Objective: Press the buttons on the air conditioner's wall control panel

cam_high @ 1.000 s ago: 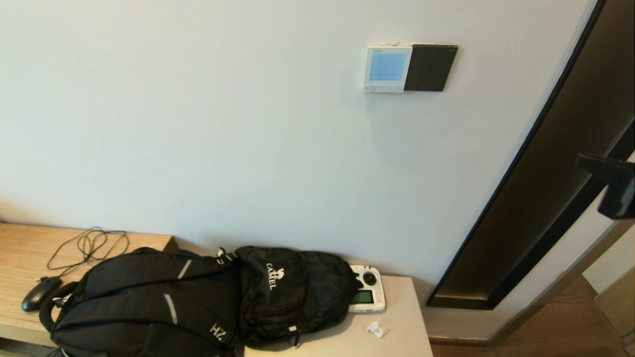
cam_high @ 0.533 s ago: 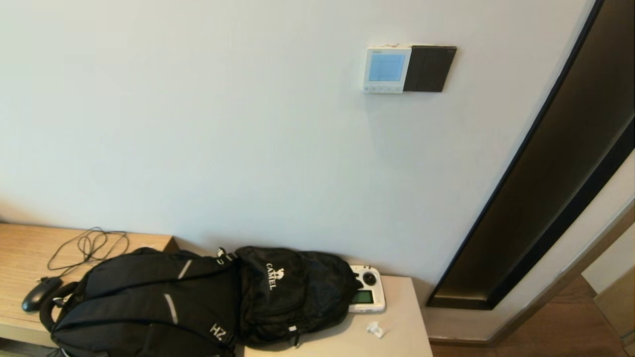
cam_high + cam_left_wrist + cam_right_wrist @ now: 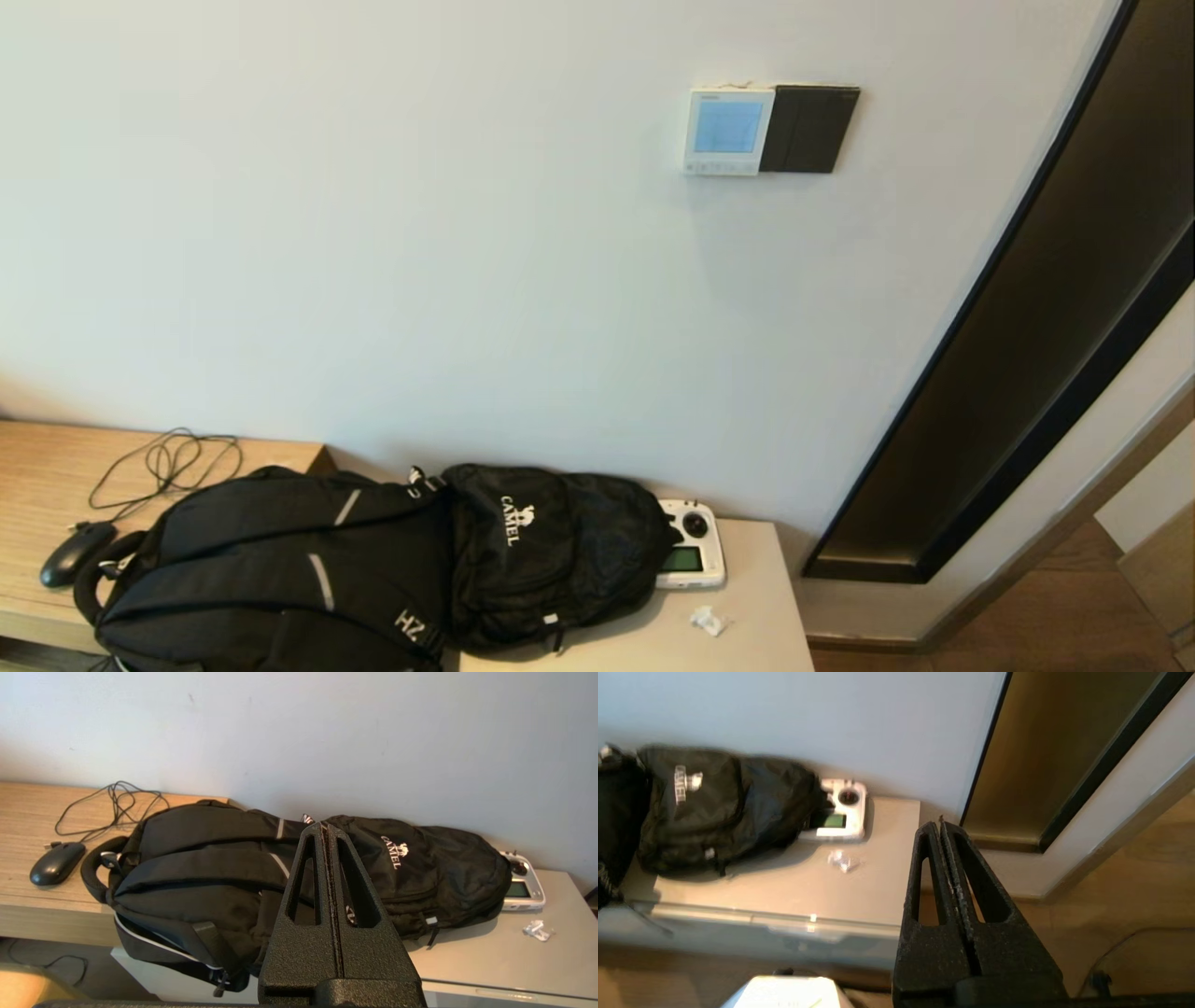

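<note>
The air conditioner's wall control panel (image 3: pixel 728 131) is a small white square on the wall, upper right of centre in the head view, its screen lit pale blue. Its buttons (image 3: pixel 721 167) form a faint row along its bottom edge. Neither gripper shows in the head view. My left gripper (image 3: pixel 327 828) is shut and empty, held low in front of the black backpacks. My right gripper (image 3: pixel 941 823) is shut and empty, low near the side table's right end, far below the panel.
A glossy black switch plate (image 3: pixel 810 129) adjoins the panel's right side. Two black backpacks (image 3: pixel 373 560) lie on the bench and side table (image 3: pixel 747 644), with a white handheld controller (image 3: pixel 693 556), a mouse (image 3: pixel 77 551) and a cable. A dark door frame (image 3: pixel 1027 327) stands at right.
A second ago my right gripper showed at the head view's right edge; it has since dropped out of that view. The panel and the rest are unchanged.
</note>
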You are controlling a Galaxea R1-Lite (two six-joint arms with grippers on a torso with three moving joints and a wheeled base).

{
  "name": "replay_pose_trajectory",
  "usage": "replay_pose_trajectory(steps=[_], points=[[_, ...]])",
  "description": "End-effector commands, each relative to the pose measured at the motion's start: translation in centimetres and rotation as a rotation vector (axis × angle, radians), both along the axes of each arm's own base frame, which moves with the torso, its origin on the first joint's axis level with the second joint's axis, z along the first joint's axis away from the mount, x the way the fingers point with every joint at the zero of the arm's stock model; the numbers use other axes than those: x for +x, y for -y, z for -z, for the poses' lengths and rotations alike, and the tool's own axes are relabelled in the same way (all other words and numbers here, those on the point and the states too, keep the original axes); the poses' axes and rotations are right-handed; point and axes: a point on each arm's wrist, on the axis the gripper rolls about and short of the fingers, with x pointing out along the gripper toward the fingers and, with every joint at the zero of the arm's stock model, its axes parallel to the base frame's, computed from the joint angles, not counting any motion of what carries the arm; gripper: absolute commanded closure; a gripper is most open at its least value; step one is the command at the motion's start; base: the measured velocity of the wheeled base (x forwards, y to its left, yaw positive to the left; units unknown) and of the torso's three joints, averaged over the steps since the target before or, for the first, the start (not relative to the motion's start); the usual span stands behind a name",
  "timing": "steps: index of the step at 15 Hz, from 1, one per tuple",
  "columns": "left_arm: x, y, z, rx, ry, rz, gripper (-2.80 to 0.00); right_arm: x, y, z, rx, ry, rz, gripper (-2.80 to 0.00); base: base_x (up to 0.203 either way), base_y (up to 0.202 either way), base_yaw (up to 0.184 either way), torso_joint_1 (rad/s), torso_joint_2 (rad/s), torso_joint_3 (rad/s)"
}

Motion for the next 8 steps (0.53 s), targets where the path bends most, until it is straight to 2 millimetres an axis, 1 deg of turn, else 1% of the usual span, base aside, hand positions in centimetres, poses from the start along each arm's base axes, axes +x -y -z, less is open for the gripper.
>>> replay_pose_trajectory(steps=[1,4,8], points=[[0.0,0.0,0.0,0.0,0.002,0.0,0.0,-0.8,0.0,0.4,0.0,0.06,0.015,0.0,0.0,0.0,0.0,0.0,0.0,0.0],[0.0,0.0,0.0,0.0,0.001,0.0,0.0,-1.9,-0.1,1.1,-0.01,0.156,0.017,0.0,0.0,0.0,0.0,0.0,0.0,0.0],[0.0,0.0,0.0,0.0,0.002,0.0,0.0,-1.9,-0.1,1.2,-0.01,0.156,0.017,0.0,0.0,0.0,0.0,0.0,0.0,0.0]])
